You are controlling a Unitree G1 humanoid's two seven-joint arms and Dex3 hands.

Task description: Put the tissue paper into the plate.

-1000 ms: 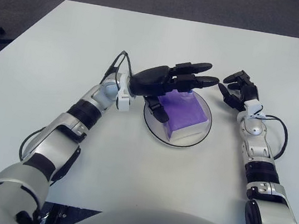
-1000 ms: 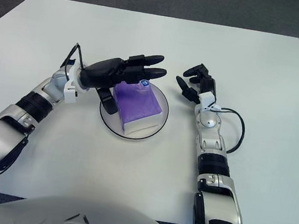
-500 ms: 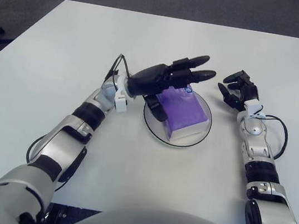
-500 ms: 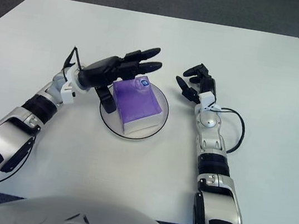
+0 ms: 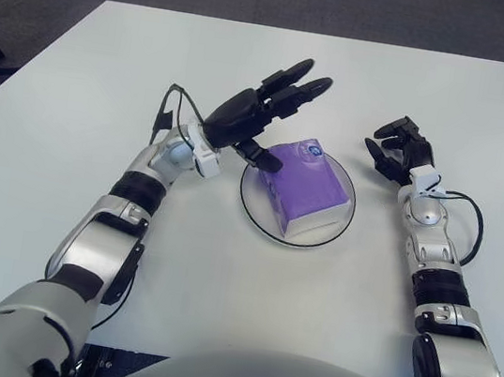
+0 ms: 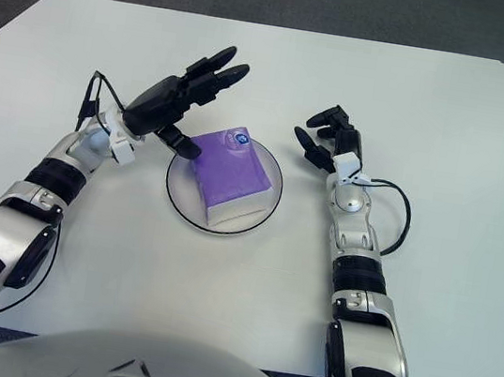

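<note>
One purple tissue paper (image 5: 305,189) lies in the plate (image 5: 257,216); left hand (image 5: 253,118) spread empty at ten o'clock, right hand (image 5: 398,153) loosely open at three.

Purple tissue pack (image 5: 305,187) with a white lower edge and a small round blue mark near its far end, laid flat and slightly askew inside the plate (image 5: 255,215), a shallow round clear dish with a dark rim, set on the white counter (image 5: 221,269)
</note>
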